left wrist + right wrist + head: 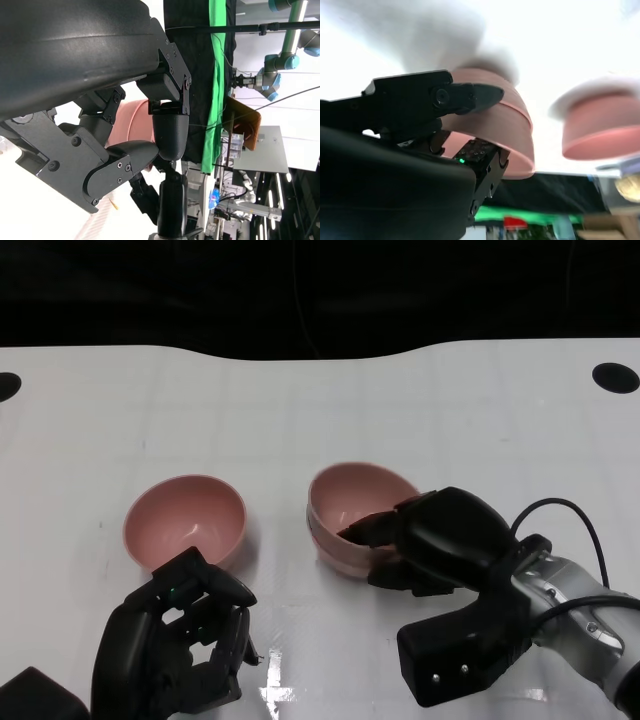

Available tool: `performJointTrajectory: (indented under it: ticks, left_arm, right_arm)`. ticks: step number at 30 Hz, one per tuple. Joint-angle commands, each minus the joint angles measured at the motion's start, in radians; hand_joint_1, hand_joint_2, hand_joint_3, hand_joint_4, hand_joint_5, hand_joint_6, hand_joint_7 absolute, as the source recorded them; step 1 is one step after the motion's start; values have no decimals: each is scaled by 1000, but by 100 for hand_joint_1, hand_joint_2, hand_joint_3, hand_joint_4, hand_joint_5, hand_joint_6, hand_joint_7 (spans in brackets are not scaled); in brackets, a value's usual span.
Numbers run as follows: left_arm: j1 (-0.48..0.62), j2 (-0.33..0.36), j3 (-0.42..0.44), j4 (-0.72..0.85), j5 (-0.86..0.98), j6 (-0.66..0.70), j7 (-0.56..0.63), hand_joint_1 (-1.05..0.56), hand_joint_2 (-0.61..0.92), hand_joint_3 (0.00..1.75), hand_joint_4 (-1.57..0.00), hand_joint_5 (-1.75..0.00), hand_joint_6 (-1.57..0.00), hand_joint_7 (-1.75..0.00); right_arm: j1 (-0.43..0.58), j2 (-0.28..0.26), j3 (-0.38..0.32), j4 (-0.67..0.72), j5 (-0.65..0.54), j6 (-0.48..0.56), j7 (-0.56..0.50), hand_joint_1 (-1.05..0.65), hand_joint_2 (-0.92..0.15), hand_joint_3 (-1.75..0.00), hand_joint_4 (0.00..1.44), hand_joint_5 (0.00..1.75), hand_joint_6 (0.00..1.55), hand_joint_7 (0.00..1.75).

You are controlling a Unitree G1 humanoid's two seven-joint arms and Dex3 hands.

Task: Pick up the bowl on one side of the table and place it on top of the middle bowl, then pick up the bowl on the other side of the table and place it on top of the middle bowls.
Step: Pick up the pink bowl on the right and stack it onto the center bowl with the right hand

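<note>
Two pink bowls sit nested and tilted at the table's middle point(350, 502), showing as a double rim in the right wrist view point(512, 132). My right hand point(440, 540) is releasing the upper bowl's near rim, with one finger point(470, 97) inside the rim and the others under its outer wall. A single pink bowl point(185, 520) stands upright to the left; it shows again in the right wrist view point(605, 125) and in the left wrist view point(131, 125). My left hand point(180, 650) hovers just in front of it, empty, fingers curled nearly shut and not touching it.
The white table point(300, 400) ends at a dark backdrop behind. Black round holes lie at its far right point(615, 377) and far left point(5, 386). A black cable point(560, 515) loops over my right forearm. A green cloth point(216, 85) hangs beyond the table.
</note>
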Motion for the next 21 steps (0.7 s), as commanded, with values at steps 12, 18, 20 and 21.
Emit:
performJointTrajectory:
  ticks: [12, 18, 20, 21]
  left_arm:
    - [1, 8, 9, 4, -1, 1, 0, -23, 48, 112, -82, -175, -79, -142]
    - [-7, 11, 18, 14, -3, 2, 2, -22, 49, 112, -84, -172, -82, -137]
    - [-11, 10, 21, 20, -3, -1, -1, -22, 48, 112, -85, -171, -83, -136]
    - [-12, 11, 22, 23, -2, -2, -1, -22, 48, 112, -86, -171, -83, -136]
  right_arm:
    - [65, -51, -34, -203, 49, 103, 161, -87, -92, -43, 18, 0, 19, 0]
    - [159, -95, -141, -424, 119, 99, 154, -87, -92, -34, 10, 0, 7, 0]
    - [178, -100, -157, -461, 134, 106, 172, -87, -92, -33, 9, 0, 6, 0]
    - [191, -104, -166, -477, 144, 100, 170, -87, -92, -33, 9, 0, 6, 0]
